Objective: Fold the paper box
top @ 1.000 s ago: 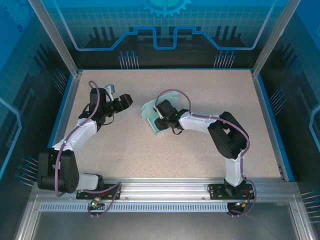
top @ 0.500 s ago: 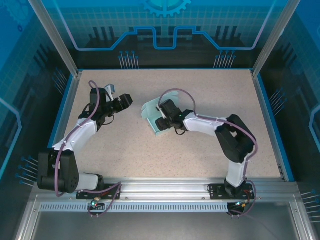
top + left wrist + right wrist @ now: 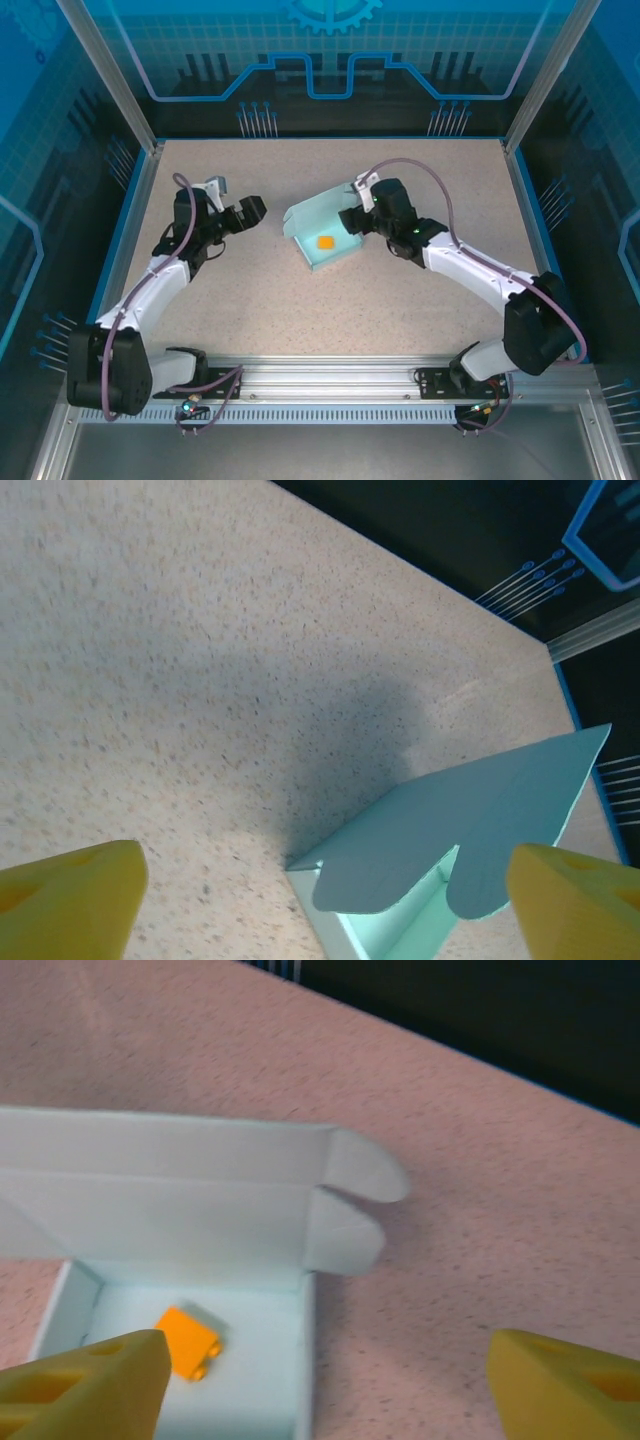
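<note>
With left gripper (image 3: 252,209) and right gripper (image 3: 351,217) both gaping and empty, we should press the upright lid of the paper box (image 3: 312,218) at frame centre down evenly, tucking its flaps inside.

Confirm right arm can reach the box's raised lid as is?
Probably yes. The right hand sits open right beside the paper box, and its wrist view shows the raised lid straight ahead with nothing between. The orange block lies low inside, clear of the lid.

Robot laboratory cell: speckled table (image 3: 300,310) fenced by aluminium posts (image 3: 108,75) and blue printed panels (image 3: 400,40); arms (image 3: 470,270) bolted to a rail (image 3: 330,376).
</note>
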